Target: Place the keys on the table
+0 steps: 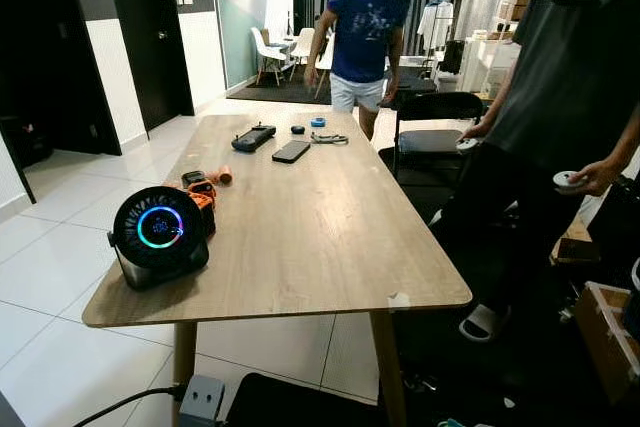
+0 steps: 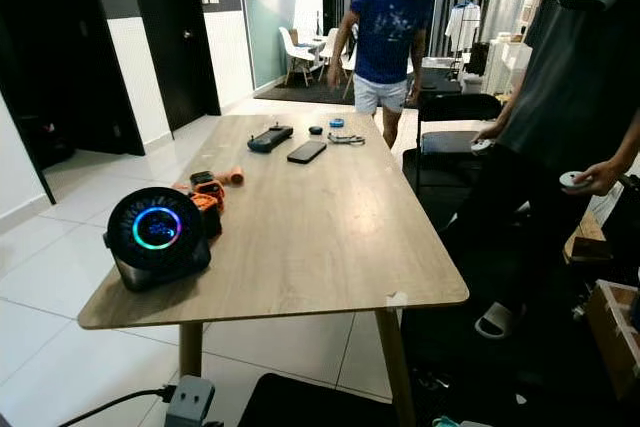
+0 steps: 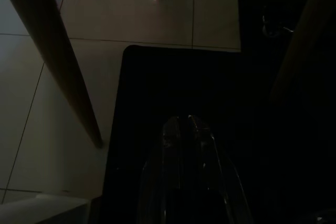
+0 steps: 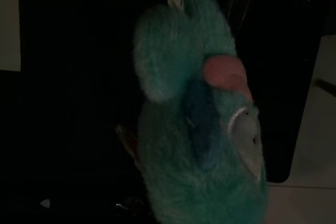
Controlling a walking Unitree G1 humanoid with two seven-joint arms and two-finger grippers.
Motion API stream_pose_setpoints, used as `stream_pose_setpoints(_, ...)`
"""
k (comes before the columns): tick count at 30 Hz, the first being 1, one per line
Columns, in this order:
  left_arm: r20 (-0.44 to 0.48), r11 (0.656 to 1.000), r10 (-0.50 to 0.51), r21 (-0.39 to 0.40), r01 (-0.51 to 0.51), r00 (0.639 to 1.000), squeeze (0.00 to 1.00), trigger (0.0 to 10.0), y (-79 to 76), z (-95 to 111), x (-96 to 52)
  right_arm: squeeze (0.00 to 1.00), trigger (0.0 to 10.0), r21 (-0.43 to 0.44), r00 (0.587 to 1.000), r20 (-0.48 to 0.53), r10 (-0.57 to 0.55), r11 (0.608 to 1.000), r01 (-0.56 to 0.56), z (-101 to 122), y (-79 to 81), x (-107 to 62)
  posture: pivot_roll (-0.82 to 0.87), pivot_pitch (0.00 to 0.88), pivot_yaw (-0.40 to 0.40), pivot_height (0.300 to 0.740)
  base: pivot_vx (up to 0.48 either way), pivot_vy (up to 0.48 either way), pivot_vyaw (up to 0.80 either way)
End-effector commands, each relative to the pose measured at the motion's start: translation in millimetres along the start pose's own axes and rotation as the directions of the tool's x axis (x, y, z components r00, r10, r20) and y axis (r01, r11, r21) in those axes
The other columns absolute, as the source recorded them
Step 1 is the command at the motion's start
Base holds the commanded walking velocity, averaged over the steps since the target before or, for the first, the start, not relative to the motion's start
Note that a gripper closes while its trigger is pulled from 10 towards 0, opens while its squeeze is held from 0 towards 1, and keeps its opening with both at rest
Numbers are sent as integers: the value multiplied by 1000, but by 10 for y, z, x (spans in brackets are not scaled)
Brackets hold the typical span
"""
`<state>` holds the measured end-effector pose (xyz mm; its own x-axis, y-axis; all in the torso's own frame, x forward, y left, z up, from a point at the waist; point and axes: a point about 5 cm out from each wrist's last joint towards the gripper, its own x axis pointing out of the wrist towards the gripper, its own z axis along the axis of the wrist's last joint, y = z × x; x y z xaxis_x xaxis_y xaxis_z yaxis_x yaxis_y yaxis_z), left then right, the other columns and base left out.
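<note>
while the robot stands at the near end of the wooden table [image 1: 320, 237], both arms hang low below its edge.
left gripper [image 3: 187, 129]: idle over a dark floor mat [image 3: 157, 87], its two black fingers pressed together with nothing between them; a table leg [image 3: 58, 61] slants past beside them.
fan [image 1: 160, 232]: round, with a glowing ring, at the table's near left corner.
orange tool [image 1: 203, 192]: just behind the fan.
phone [image 1: 291, 151]: flat at the far end, beside a black handheld device [image 1: 254, 137].
bare wood: the near middle and right look free, a likely drop spot.
right gripper: whether its fingers are open or closed cannot be told, since fur hides them.
teal plush toy [image 4: 199, 124]: dangles right ahead of the right fingers, likely a keyring charm; the keys themselves cannot be made out.
person in dark grey [image 1: 570, 97]: stands at the table's right, a small white object in each hand.
</note>
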<state>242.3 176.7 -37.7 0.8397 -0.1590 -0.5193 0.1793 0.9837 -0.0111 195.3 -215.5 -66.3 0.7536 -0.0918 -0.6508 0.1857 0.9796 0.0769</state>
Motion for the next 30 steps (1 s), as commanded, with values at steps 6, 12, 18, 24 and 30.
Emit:
stream_pose_setpoints(6,-24,1000,3,5,-3,1000,0,10000,3,-53,-18,0,10000,5,1000,2,-5,1000,5,-12,-5,-7,9,17,11,740,0,0,0)
stream_pose_setpoints(12,-31,1000,5,9,-5,1000,0,10000,1,-69,-22,0,10000,5,1000,-3,-10,1000,10,-21,-23,-12,8,17,10,740,0,0,0)
stream_pose_setpoints(18,-37,1000,6,13,-5,999,0,10000,9,-75,-24,0,10000,4,1000,-12,-17,1000,17,-48,-47,-26,7,15,10,740,0,0,0)
stream_pose_setpoints(24,-61,1000,8,30,-6,998,0,10000,24,-138,-54,0,10000,8,999,-29,-35,999,35,-106,-96,-55,4,7,10,740,0,0,0)
stream_pose_setpoints(30,-77,999,11,48,-7,997,0,10000,29,-176,-71,0,10000,8,997,-55,-56,998,57,-165,-155,-85,5,6,23,740,0,0,0)
